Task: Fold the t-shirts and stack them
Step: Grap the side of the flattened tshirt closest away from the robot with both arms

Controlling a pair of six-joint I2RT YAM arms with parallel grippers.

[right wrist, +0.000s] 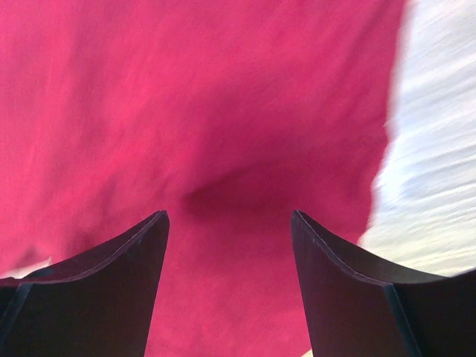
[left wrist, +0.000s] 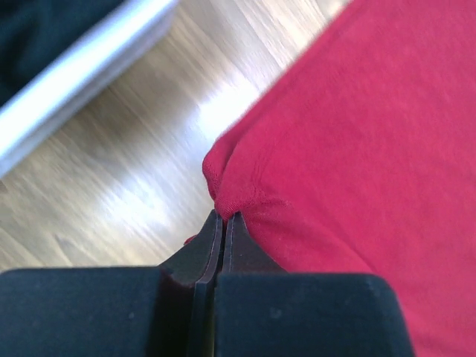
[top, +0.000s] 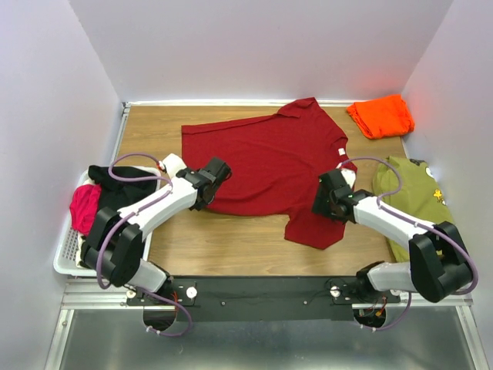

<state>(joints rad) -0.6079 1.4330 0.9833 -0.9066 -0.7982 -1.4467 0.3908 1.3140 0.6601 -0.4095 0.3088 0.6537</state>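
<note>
A dark red t-shirt [top: 269,162] lies spread out on the wooden table [top: 223,247]. At its lower left edge, my left gripper [top: 222,171] is shut on a pinched bit of the hem; in the left wrist view the fingertips [left wrist: 232,223] press together on that red t-shirt [left wrist: 357,149]. Over the shirt's right side, my right gripper [top: 323,199] is open. In the right wrist view that right gripper [right wrist: 229,216] hangs above the red cloth [right wrist: 223,111] with nothing between its fingers. A folded bright orange t-shirt [top: 380,116] sits at the back right corner.
An olive green shirt [top: 412,196] lies at the right edge, beside the right arm. A white basket [top: 68,258] holding black and pink clothes stands off the table's left side, and its rim [left wrist: 74,74] shows in the left wrist view. Walls enclose three sides.
</note>
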